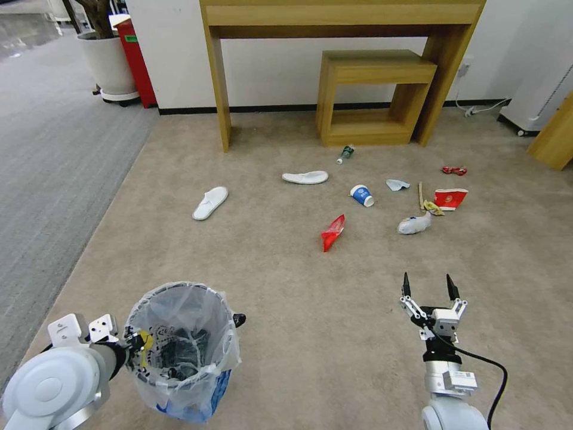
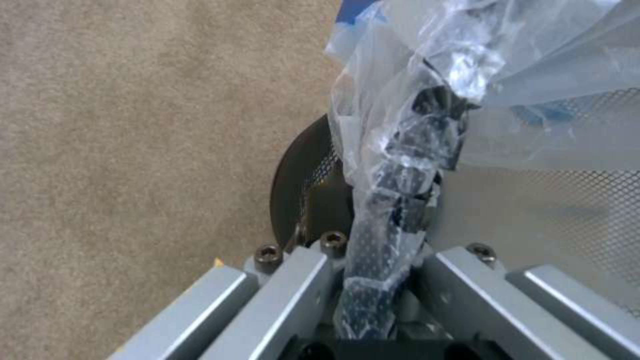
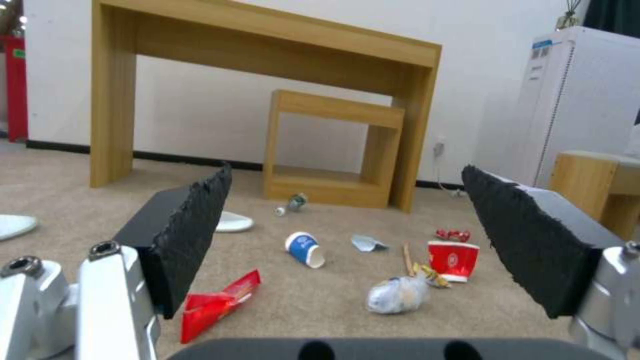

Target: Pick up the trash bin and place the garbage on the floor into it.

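Note:
The trash bin, dark wire mesh lined with a crinkly clear bag, is at the lower left. My left gripper is shut on its bag-covered rim. My right gripper hovers open over the beige floor, short of the garbage. Ahead lie two white slippers, a red wrapper, a blue-white cup, a crumpled plastic bag, a red cup, a tissue, a wooden stick, a small red wrapper and a green-labelled bottle.
A tall wooden table and a small wooden stool stand against the far wall. Grey ribbed carpet borders the left, with a planter and red box. A white appliance and wooden furniture stand at the right.

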You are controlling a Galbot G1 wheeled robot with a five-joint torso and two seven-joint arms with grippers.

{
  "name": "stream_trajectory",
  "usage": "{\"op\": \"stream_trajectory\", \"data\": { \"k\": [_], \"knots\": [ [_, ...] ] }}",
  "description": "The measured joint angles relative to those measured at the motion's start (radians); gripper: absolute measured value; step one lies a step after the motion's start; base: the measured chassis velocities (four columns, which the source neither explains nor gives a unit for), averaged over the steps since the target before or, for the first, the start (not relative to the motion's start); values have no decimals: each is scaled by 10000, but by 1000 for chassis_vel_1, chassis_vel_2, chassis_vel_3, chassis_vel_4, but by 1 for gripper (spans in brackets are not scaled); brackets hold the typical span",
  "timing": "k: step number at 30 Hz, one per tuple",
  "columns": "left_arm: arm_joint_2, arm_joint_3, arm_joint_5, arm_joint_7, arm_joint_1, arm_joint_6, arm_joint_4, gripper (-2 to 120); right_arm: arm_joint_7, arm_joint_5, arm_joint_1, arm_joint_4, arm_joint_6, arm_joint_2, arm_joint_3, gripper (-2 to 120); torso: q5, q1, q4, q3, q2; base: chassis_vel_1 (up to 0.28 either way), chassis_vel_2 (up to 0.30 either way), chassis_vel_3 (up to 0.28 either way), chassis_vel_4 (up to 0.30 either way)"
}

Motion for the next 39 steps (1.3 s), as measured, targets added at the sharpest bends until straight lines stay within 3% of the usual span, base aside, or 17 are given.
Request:
{"op": "stream_trajectory", "data": {
  "k": [39],
  "knots": [
    [-99, 52, 138, 64, 37, -13, 50, 0, -249, -41, 3, -19, 211, 24, -65, 89, 0, 0, 0, 0, 0, 17, 19, -18, -20]
  ]
}}
